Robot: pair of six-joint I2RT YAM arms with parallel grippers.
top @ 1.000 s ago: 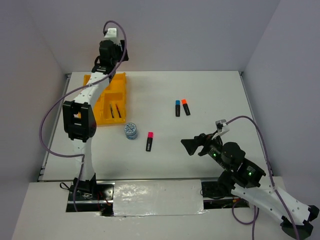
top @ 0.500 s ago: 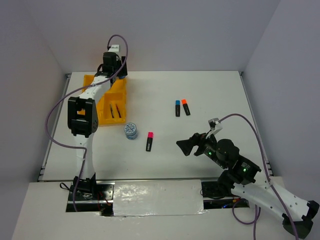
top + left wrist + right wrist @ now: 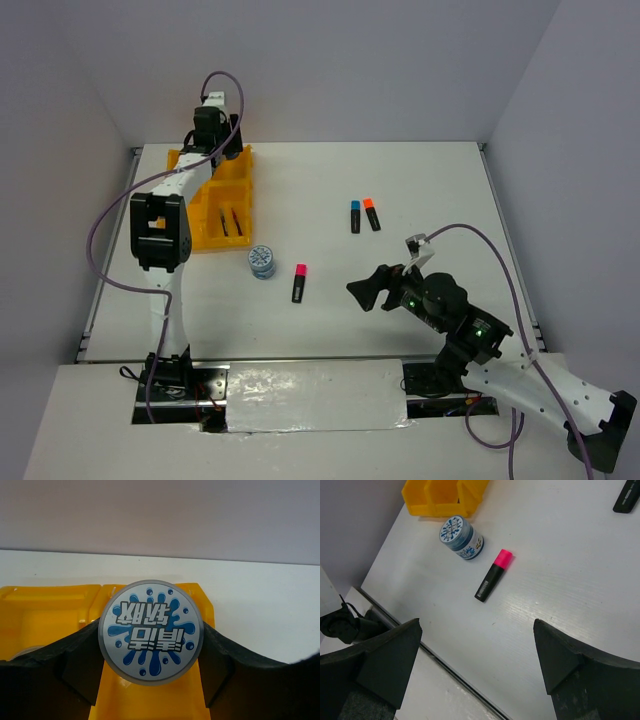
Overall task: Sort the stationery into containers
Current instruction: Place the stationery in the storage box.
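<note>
The desk (image 3: 420, 180) is a plain white matt top. Pale lavender-grey walls (image 3: 400, 70) close it in on the left, far and right sides. A shiny silvery sheet (image 3: 315, 395) lies along its near edge between the two arm bases.

The bright yellow plastic tray (image 3: 240, 170), split into compartments, sits in the desk's far left corner. The left pincer (image 3: 150, 675) hangs over the tray's far end. It is clenched on a round jar with a blue-and-white splash-patterned lid, gripped by its sides with the printed face towards the wrist camera. Two thin pens (image 3: 230, 222) lie in the tray's near right compartment.

A second jar with a patterned lid stands on the desk just off the tray's near right corner. Just to its right lies the black highlighter with a pink cap (image 3: 299, 283). The black highlighter with a blue cap (image 3: 355, 216) and the black highlighter with an orange cap (image 3: 371, 214) lie side by side near the middle of the desk.

The right pincer (image 3: 480, 670) hovers over the near right part of the desk. It is released, with its jaws spread wide and nothing between them.
</note>
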